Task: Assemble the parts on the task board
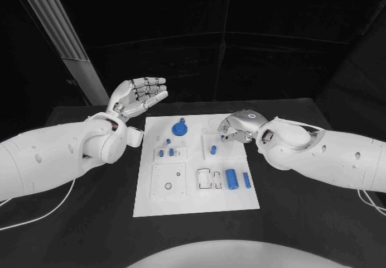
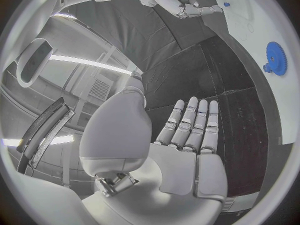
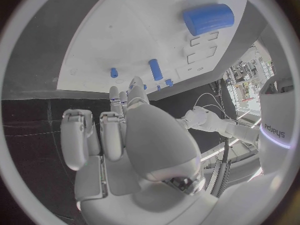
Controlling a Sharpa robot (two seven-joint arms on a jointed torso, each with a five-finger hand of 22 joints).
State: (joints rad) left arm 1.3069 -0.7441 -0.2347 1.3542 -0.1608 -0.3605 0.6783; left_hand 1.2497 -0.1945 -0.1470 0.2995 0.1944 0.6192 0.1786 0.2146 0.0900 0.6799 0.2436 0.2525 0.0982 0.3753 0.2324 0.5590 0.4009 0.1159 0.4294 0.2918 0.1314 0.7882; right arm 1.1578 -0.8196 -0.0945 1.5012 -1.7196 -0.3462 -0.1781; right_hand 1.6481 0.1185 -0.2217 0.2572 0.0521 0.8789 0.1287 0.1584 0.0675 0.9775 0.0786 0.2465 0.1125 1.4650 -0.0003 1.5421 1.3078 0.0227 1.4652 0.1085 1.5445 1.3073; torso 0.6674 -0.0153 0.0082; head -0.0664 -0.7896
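Progress: early | white rectangular task board (image 1: 153,204) mid-worktop, small blue plastic parts (image 1: 231,178) loose on it (none visibly seated) | left hand (image 1: 138,95) raised, fingers apart, empty | right hand (image 1: 238,124) over board's far edge, fingers curled, grasp unclear

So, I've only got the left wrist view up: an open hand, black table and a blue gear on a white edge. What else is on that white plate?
Observer: Besides the gear, the head view shows a thick blue cylinder lying on the task board, towards its near right.
Operator: And that other hand far off, where is it?
Observer: The right hand hovers over the board's far right corner, fingers curled downward.
Operator: Is my hand over the plate too?
Observer: No, the left hand is raised by its far left corner, palm sideways, holding nothing.
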